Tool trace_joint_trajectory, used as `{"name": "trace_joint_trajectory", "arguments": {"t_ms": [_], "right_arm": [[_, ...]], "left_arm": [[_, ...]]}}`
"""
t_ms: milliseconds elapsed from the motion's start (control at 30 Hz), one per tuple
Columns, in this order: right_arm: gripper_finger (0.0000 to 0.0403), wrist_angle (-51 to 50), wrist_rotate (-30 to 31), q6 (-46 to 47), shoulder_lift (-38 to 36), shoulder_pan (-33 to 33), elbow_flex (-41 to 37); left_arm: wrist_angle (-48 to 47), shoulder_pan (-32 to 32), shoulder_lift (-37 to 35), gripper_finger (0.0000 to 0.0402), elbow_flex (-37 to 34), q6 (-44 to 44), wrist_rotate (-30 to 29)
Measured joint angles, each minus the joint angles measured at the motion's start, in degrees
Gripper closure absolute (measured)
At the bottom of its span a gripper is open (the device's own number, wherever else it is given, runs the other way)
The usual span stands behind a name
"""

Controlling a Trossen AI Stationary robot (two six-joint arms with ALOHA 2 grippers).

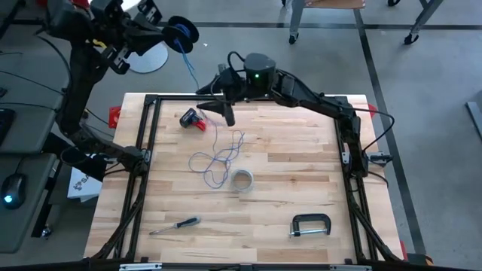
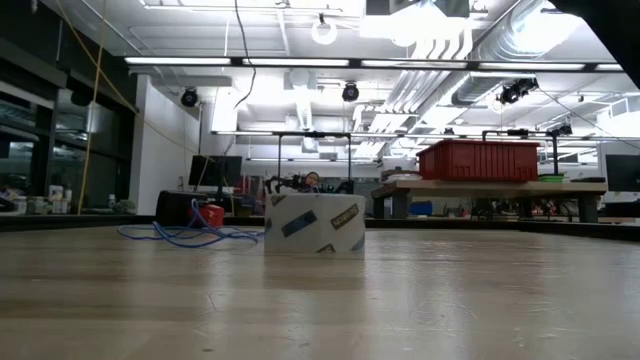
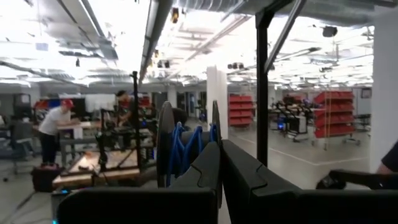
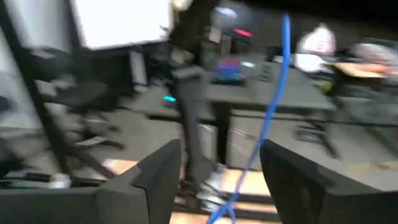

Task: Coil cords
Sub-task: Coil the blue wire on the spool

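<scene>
Reaching over table's far edge — right gripper (image 1: 218, 108) agape; blue cord (image 4: 272, 112) between fingers.

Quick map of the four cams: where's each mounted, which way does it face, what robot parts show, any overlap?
High: overhead, looking straight down on the table; both arms, blue cord, tape roll.
Low: table height, looking level into the room; part of an arm visible top right; tape roll, blue cord.
Left wrist: faces the room; its shut fingers hold a spool.
Right wrist: open fingers flank the blue cord.
Shared: high and low both show the cord and the tape roll.
</scene>
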Motion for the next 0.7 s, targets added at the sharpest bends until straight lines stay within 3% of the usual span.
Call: {"name": "trace_joint_trajectory", "arguments": {"t_ms": [133,700], "right_arm": [[0.0191,-1.0,6.88,-1.83,0.0,0.65,0.0],[0.0277,1.56,10.48,-1.46,-0.77,0.48,2.01]], "left_arm": [[-0.05,-1.5,-0.4,0.0401,0.0,1.84,-1.72],[-2.2,-4.08,-0.35,0.0401,-0.26,6.41,-5.4]]}}
